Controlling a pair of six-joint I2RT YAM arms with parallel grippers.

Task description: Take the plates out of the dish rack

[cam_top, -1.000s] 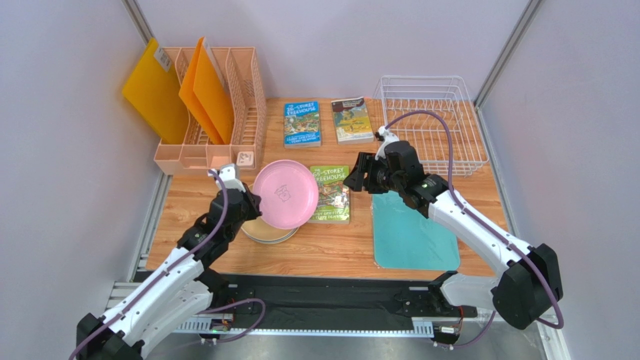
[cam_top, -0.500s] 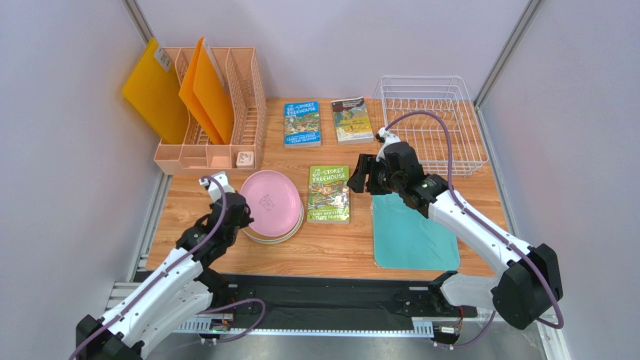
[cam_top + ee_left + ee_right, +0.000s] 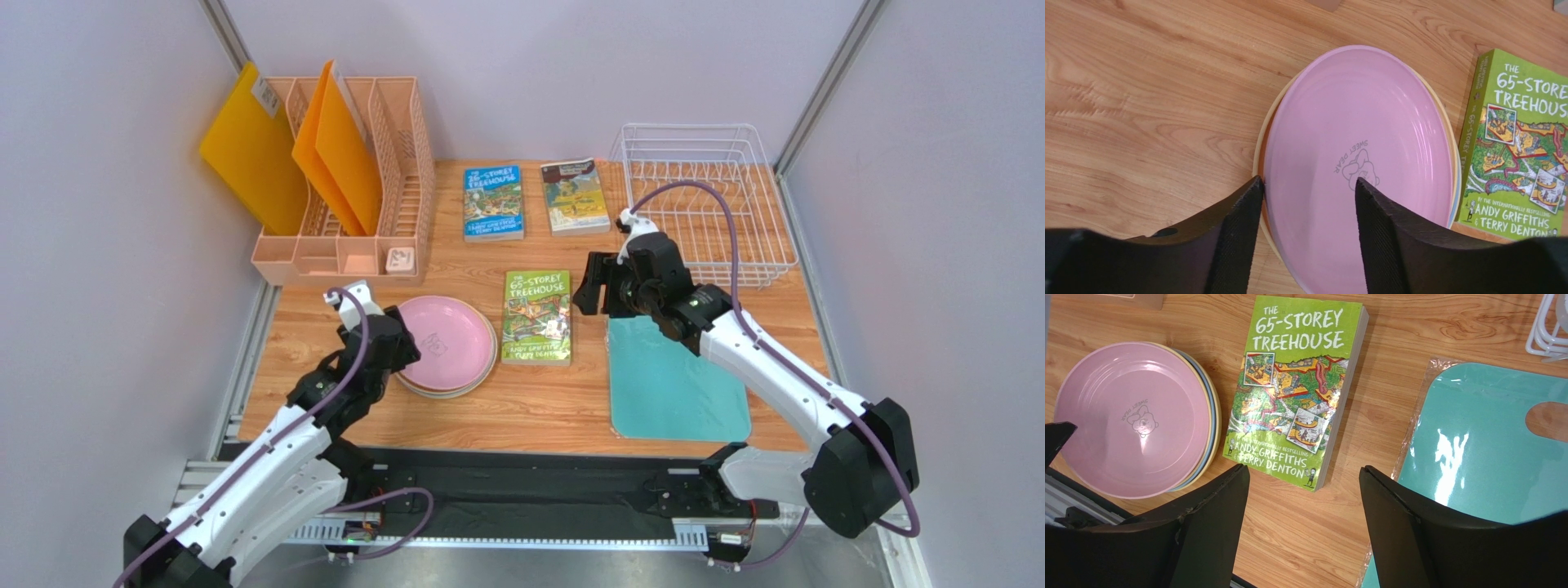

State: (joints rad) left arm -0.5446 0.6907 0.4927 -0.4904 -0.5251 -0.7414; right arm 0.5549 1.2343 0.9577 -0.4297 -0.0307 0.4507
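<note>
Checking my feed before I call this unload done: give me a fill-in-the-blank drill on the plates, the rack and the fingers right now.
1. The top plate of the stack is coloured ___.
2. The dish rack holds ___ plates.
3. The green book lies between the stack and the ___ cutting board.
4. The fingers of the left gripper and the right gripper are both ___.
Missing words: pink; no; teal; open.
</note>
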